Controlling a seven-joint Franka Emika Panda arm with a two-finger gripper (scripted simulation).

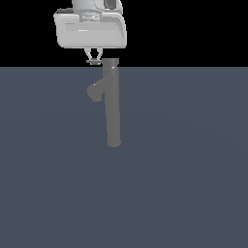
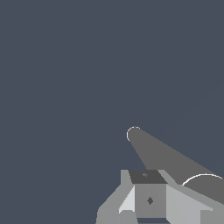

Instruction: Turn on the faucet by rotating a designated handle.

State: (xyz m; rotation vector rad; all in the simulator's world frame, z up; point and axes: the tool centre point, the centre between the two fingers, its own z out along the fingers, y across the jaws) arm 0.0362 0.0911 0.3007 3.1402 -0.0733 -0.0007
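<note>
The faucet [image 1: 113, 106] is a tall grey column standing upright on the dark floor, with its spout stub [image 1: 94, 91] branching toward the exterior view's left and its cap [image 1: 111, 62] at the top end. My gripper [image 1: 93, 59] hangs just left of the cap, its fingers drawn together to a point. A short dark bar [image 1: 93, 61] sits at the fingertips, level with the cap; it may be the handle, but I cannot tell. In the wrist view the column [image 2: 162, 155] runs away from the shut gripper [image 2: 148, 199], with the rounded cap [image 2: 205, 183] beside it.
A plain dark blue-grey floor [image 1: 184, 169] surrounds the faucet. My pale grey hand body [image 1: 90, 30] sits above the cap against a black background.
</note>
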